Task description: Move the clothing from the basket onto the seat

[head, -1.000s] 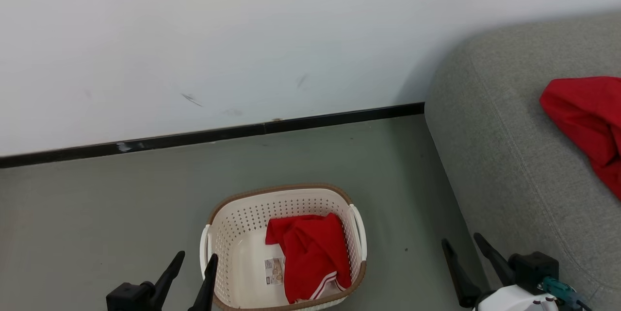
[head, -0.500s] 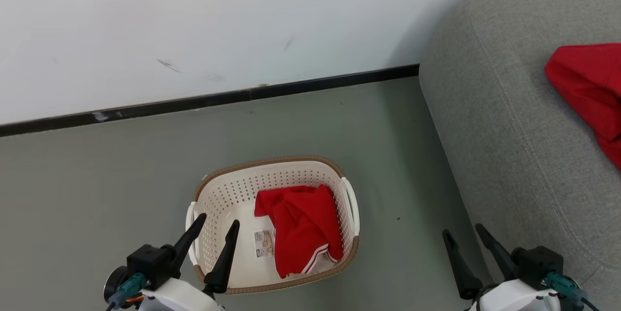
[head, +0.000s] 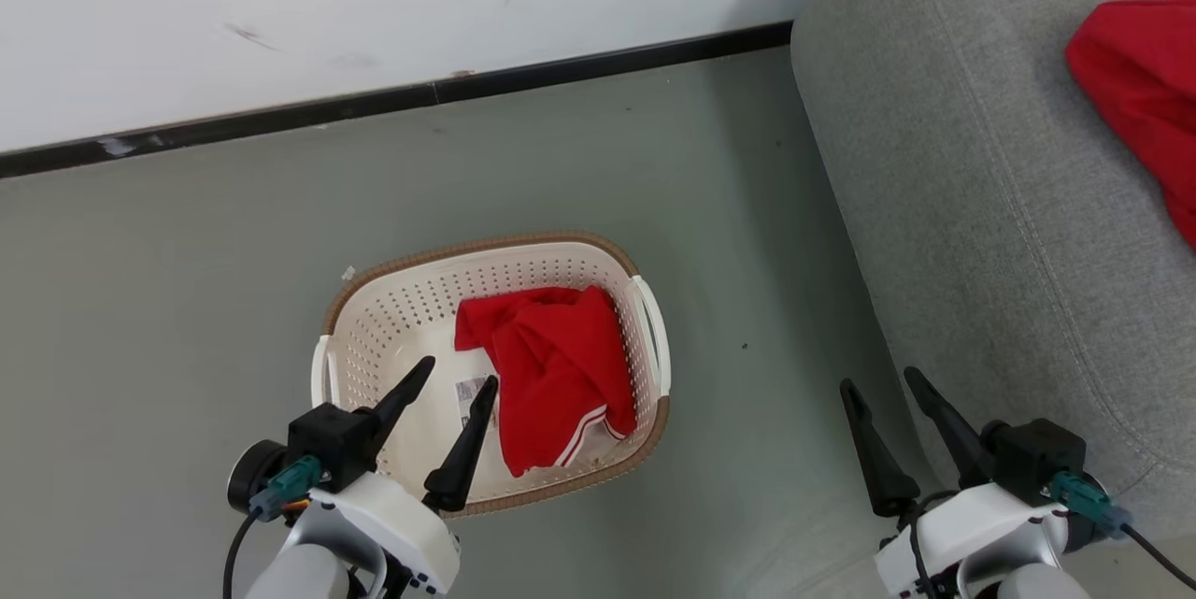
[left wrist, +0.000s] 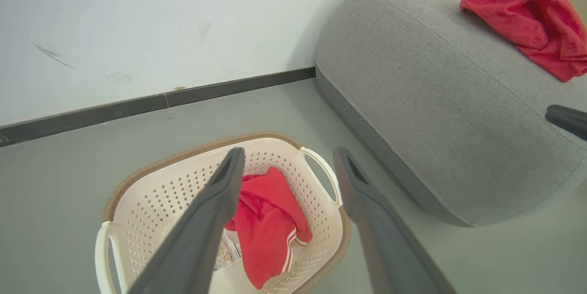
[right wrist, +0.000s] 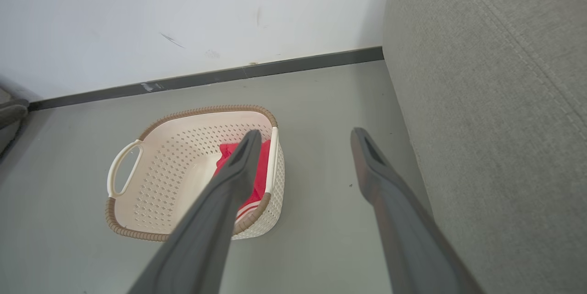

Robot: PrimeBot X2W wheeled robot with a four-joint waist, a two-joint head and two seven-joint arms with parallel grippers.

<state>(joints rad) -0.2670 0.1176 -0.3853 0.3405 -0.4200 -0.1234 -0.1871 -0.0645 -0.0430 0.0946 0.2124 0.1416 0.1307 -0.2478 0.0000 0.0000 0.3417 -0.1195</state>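
A cream perforated basket (head: 374, 300) (left wrist: 151, 188) (right wrist: 183, 119) with a brown rim stands on the floor. In its right half lies a crumpled red garment (head: 551, 365) (left wrist: 266, 225) (right wrist: 261, 170) with white stripe trim. A second red garment (head: 1140, 94) (left wrist: 532, 14) lies on the grey seat (head: 972, 188) (left wrist: 440, 97) (right wrist: 495, 101) at the right. My left gripper (head: 458, 371) (left wrist: 286, 152) hangs open over the basket's near left part, nothing between its fingers. My right gripper (head: 878, 378) (right wrist: 305, 133) is open and empty over the floor, close beside the seat's edge.
A white wall (head: 374, 1) with a black baseboard (head: 392, 99) runs behind the basket. Grey floor (head: 168, 281) stretches to the left of the basket and between the basket and the seat. A label (head: 469, 392) lies on the basket's bottom.
The head view has tilted downward, so everything sits higher in it. My left gripper has come further forward over the basket's near left edge. Both grippers have stayed open.
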